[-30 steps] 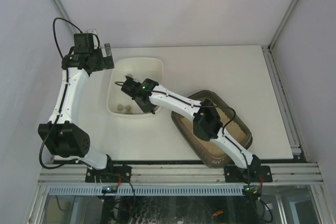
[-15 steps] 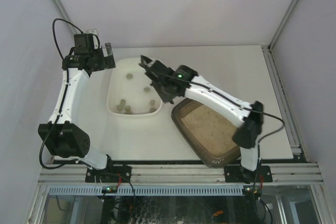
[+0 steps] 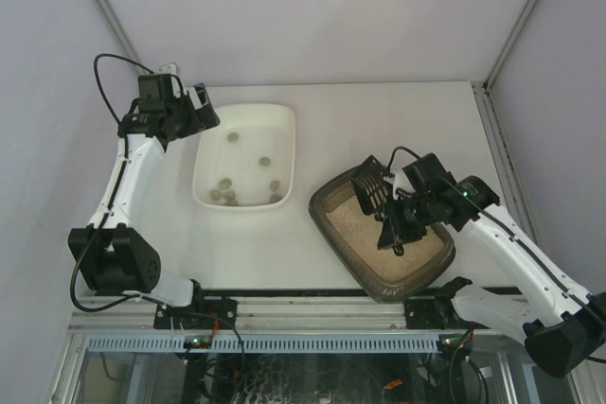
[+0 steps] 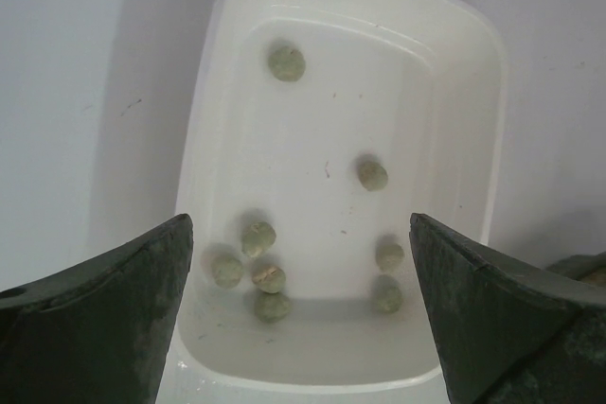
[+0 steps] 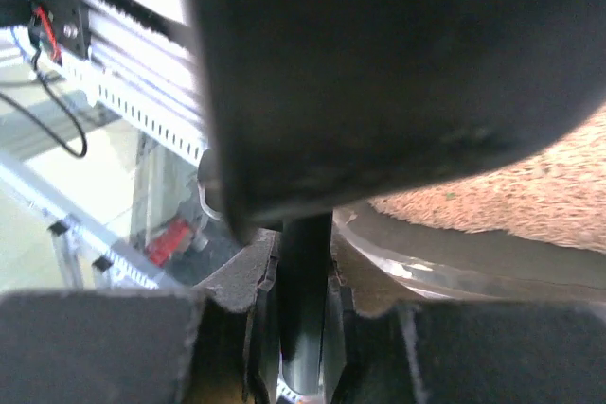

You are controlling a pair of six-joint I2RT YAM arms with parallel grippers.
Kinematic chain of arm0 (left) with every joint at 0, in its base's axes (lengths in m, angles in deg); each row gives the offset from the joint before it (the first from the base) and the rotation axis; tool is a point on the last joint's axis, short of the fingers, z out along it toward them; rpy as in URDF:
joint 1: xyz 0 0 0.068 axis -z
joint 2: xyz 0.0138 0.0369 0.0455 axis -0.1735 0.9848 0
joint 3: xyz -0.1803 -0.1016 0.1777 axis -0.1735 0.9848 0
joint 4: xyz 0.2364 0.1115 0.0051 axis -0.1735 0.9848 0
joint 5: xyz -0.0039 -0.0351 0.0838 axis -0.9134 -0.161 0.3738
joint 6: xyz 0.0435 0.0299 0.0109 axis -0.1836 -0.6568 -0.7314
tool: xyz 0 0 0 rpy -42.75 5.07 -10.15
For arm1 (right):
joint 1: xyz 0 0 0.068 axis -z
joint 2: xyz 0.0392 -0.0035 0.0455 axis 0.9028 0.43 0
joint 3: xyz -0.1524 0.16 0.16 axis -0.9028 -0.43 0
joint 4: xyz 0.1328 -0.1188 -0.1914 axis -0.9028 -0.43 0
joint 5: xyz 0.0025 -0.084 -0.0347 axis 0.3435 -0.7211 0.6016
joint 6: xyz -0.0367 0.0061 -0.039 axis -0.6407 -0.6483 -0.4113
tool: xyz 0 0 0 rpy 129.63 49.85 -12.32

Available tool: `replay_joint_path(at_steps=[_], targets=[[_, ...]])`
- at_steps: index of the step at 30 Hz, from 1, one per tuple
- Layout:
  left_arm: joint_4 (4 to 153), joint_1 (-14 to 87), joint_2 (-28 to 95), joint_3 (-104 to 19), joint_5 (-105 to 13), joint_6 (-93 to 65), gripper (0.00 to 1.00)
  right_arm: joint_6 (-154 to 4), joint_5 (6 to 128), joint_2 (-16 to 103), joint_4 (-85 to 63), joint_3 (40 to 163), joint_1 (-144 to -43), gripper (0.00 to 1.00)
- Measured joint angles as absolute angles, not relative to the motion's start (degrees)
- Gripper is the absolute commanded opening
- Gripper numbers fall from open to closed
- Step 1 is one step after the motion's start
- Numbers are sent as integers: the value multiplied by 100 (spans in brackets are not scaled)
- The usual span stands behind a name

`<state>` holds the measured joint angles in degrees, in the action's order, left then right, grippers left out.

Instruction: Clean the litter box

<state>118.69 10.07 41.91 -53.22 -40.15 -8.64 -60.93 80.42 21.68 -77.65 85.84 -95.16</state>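
The litter box [image 3: 417, 267], a dark brown tray of tan litter [image 5: 530, 186], lies at the front right of the table. My right gripper [image 3: 398, 219] hovers over it, shut on the handle [image 5: 305, 300] of a black slotted scoop [image 3: 370, 190]. The scoop's head points to the far left above the litter and fills the top of the right wrist view. My left gripper [image 3: 196, 107] hangs open above the far left end of the white tub [image 3: 275, 120]. Its fingers [image 4: 104, 319] frame the tub [image 4: 436, 73], with nothing between them.
Several greenish pellets [image 3: 225, 194] lie in the white tub, most of them at its near end [image 4: 270, 279]. A metal frame rail [image 3: 312, 310] runs along the near edge, another [image 3: 511, 177] along the right side. White walls close in left and back.
My right arm has swung back from the white tub to above the litter box, still holding the scoop. More pellets are now in view in the tub. The left gripper has shifted slightly to the right.
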Motion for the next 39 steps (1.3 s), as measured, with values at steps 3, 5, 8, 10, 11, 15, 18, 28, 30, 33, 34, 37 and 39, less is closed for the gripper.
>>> replay_joint_path(at_steps=[3, 5, 8, 10, 11, 15, 18, 28, 30, 33, 34, 37, 39], targets=[[11738, 1014, 4191, -5311, -4141, -720, 100, -6146, 8510, 2092, -7693, 8173, -9438, 0], [11641, 1024, 4191, -5280, -4181, -659, 100, -6161, 8785, 2118, -7596, 7882, -9400, 0], [11532, 1024, 4189, -5171, -4281, -576, 100, -6161, 9001, 2181, -7588, 7703, -9374, 0], [11486, 1024, 4165, -5053, -4327, -536, 100, -6144, 9032, 2186, -7561, 7692, -9374, 0], [11477, 1024, 4150, -4985, -4347, -532, 100, -6128, 9028, 2186, -7557, 7692, -9374, 0], [11462, 1024, 4119, -4869, -4432, -528, 100, -6043, 8868, 2306, -7583, 7692, -9374, 9], [11427, 1024, 4108, -4869, -4480, -512, 100, -5973, 8774, 2647, -7642, 7690, -9376, 14], [11416, 1035, 4082, -4869, -4526, -482, 100, -5816, 8573, 3027, -7732, 7618, -9350, 36], [11414, 1035, 4080, -4869, -4528, -482, 100, -5789, 8551, 3066, -7734, 7618, -9352, 55], [11414, 1035, 4075, -4869, -4544, -482, 100, -5733, 8446, 3123, -7784, 7622, -9354, 97], [11414, 1035, 4075, -4869, -4557, -482, 100, -5724, 8348, 3145, -7859, 7651, -9359, 99], [11414, 1035, 4071, -4869, -4570, -482, 100, -5650, 7943, 3180, -8110, 7926, -9429, 100], [11412, 1035, 4071, -4869, -4576, -480, 100, -5551, 7436, 3182, -8311, 8320, -9523, 100]])
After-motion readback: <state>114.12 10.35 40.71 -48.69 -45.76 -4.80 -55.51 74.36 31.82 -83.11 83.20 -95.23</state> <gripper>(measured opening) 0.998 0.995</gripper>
